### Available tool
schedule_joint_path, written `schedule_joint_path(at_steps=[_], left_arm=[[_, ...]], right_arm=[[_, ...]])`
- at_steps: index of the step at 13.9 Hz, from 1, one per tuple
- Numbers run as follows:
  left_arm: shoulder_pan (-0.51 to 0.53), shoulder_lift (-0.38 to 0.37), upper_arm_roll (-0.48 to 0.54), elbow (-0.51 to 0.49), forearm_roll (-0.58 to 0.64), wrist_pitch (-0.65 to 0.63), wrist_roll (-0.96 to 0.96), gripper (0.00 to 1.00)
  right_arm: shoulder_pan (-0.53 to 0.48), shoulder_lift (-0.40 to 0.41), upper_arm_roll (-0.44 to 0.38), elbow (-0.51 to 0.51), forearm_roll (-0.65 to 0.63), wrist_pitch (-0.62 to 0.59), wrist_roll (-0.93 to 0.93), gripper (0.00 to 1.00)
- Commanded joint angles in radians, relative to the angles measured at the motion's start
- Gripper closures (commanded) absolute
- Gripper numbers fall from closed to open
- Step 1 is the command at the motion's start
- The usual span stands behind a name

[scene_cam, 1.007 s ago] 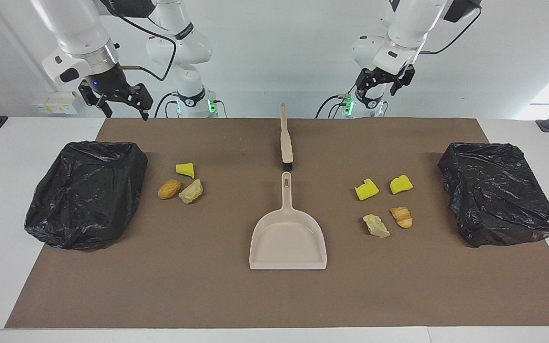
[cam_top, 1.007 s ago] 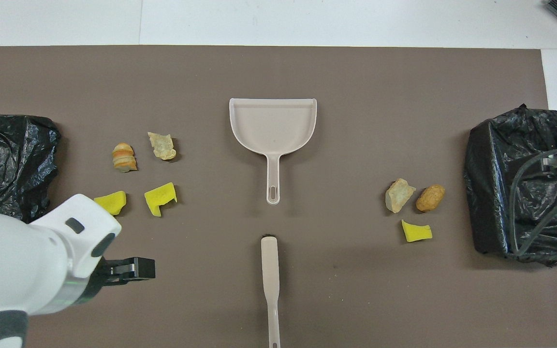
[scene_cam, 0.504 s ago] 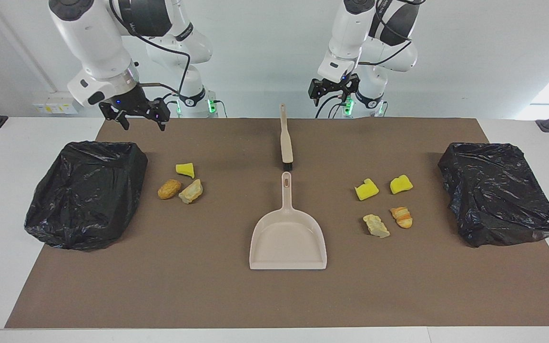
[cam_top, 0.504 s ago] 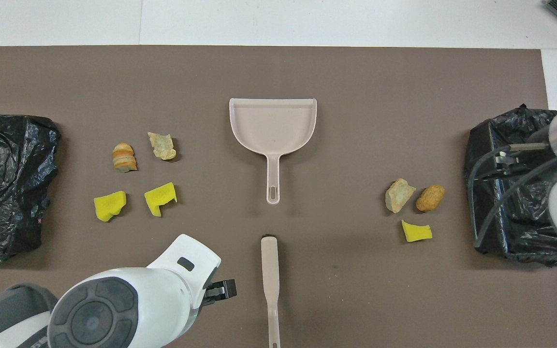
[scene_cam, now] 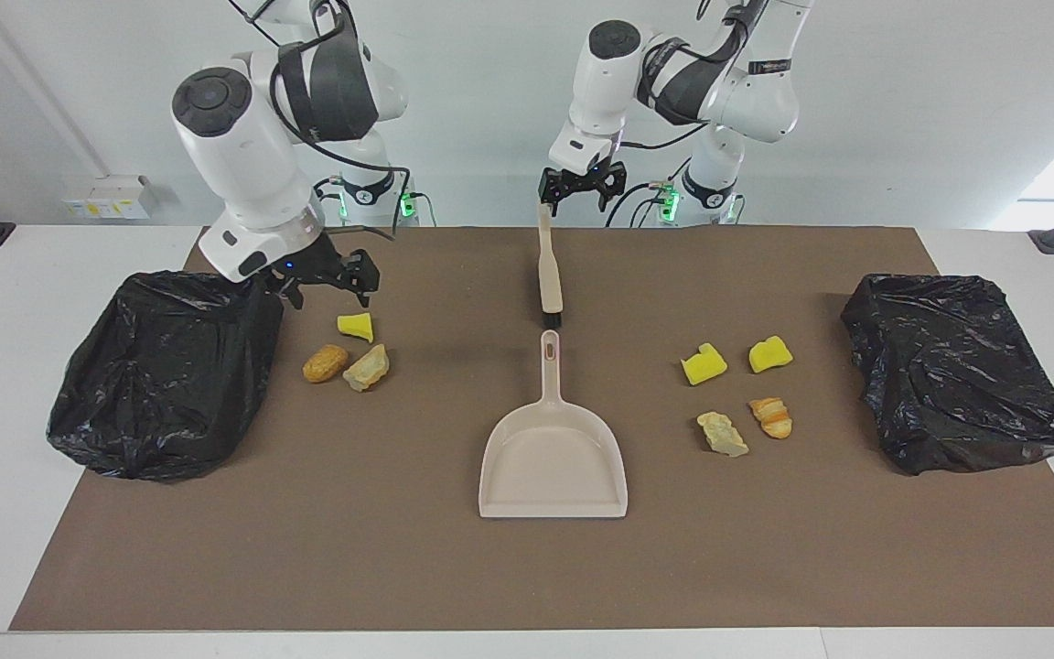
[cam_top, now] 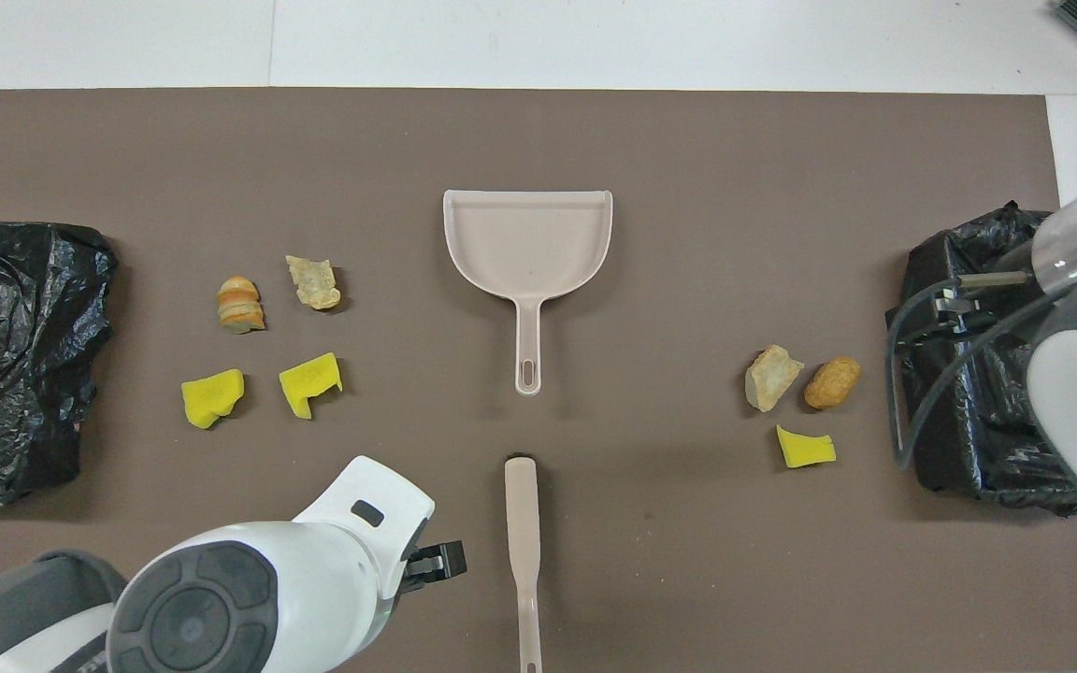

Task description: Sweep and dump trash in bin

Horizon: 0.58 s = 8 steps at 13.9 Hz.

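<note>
Seven bits of trash lie on the brown mat. Toward the right arm's end are a yellow chunk (scene_cam: 355, 326), a tan lump (scene_cam: 325, 362) and a pale chunk (scene_cam: 367, 367). Toward the left arm's end are two yellow chunks (scene_cam: 704, 365) (scene_cam: 770, 353), a croissant bit (scene_cam: 771, 416) and a pale chunk (scene_cam: 722, 433). My left gripper (scene_cam: 582, 190) is open, in the air over the robots' end of the beige brush (scene_cam: 549, 275). My right gripper (scene_cam: 330, 282) is open and empty, high over the mat beside the yellow chunk and the black bin bag (scene_cam: 166, 371).
The beige dustpan (scene_cam: 553, 458) lies mid-table, its handle pointing at the brush's bristles. A second black bin bag (scene_cam: 957, 366) stands at the left arm's end. In the overhead view the left arm (cam_top: 249, 598) covers the mat beside the brush (cam_top: 522, 533).
My left gripper has swung from its own end of the table to over the brush handle. My right gripper has come down and forward toward the yellow chunk. Nothing on the mat has moved.
</note>
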Motion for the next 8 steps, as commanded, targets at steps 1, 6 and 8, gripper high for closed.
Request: schedule_joint_path(at_steps=[1,6,8], left_arm=[[-0.06,0.099,0.018,0.001,-0.009,0.09,-0.018,0.0],[-0.107,0.122,0.018,-0.04,-0.01,0.143,-0.019,0.0],[-0.14,0.122,0.018,-0.053,-0.01,0.153,-0.045,0.0]], right_arm=[[0.036,0.052,0.004,0.013,0.013,0.071,0.049,0.0],[0.062,0.083,0.004,-0.01,0.009,0.124,0.078,0.0],[0.062,0.078,0.004,-0.019,0.009,0.124,0.078,0.0]])
